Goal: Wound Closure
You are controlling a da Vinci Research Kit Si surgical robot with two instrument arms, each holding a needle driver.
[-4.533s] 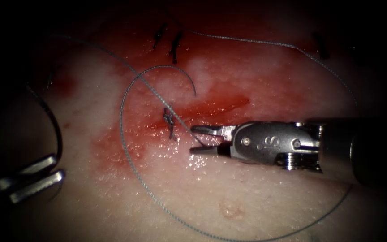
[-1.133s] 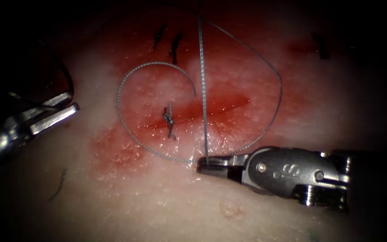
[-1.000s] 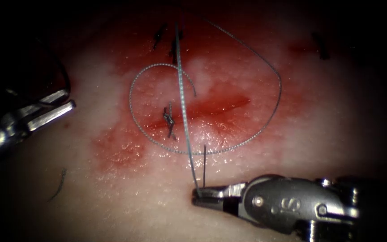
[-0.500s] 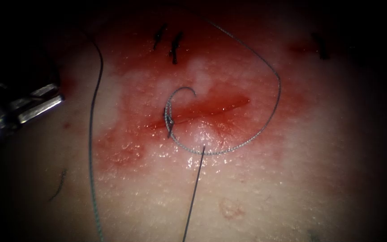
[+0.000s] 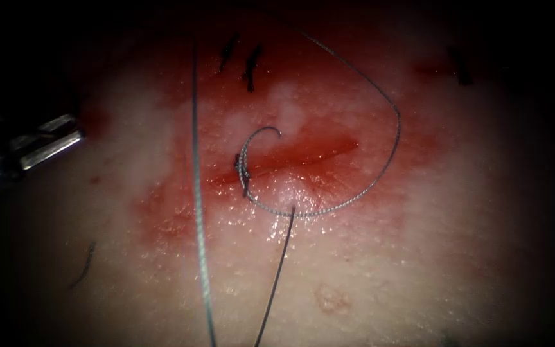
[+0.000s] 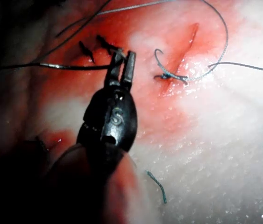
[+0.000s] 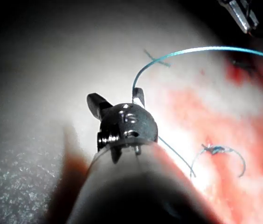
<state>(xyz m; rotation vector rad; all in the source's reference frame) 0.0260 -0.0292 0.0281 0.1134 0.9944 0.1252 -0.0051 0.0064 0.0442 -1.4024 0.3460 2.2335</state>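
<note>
Tissue [image 5: 367,270] pale across the endoscope view, stained with red fluid [image 5: 175,218] around the middle. Cut [image 5: 303,154] short and slanting, lying in the reddest patch.

Left claw [image 5: 49,138] at the endoscope view's left edge, well left of the cut and clear of the tissue surface. From its wrist camera, jaws drawn together with a hairline gap between them, pinching a thin, dark, glinting sliver that reads as the needle [image 6: 61,67]. Grip near one end of the curve; cannot tell which end. Needle out of the tissue.

Right claw [image 7: 117,99] seen from its wrist camera: jaws spread wide, clamping nothing. Thread laid against one jaw and arcing away over the pale tissue.

Thread [image 5: 197,193] in one long pale run down the left of the cut, top to bottom of the endoscope view. Another length sweeping wide round the right end of the cut and curling back below it. A darker strand leaving that loop below the cut, toward the lower edge.

Knot [image 5: 242,170] tied across the cut's left end, with a short curled tail above it.

Cut ends of thread [image 5: 248,64] dark and stubby, above the cut. One loose snip [image 5: 85,263] on pale tissue, lower left.
</note>
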